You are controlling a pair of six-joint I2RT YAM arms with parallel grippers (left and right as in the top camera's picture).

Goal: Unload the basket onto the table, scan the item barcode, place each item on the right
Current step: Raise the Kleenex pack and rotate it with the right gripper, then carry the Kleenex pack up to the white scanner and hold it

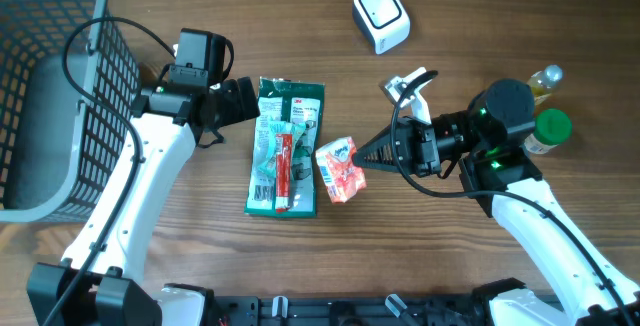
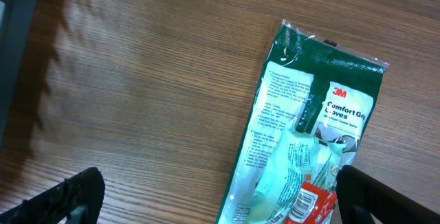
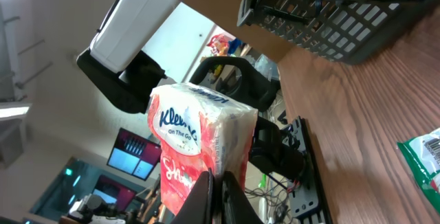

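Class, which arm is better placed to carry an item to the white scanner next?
Right. The right pincer is shut on the tissue pack, and the scanner lies nearer that side. The left pincer stands open and empty by the glove pack.

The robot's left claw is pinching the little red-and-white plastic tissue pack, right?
No. It is the right gripper that is pinching the little red-and-white plastic tissue pack, as the right wrist view shows.
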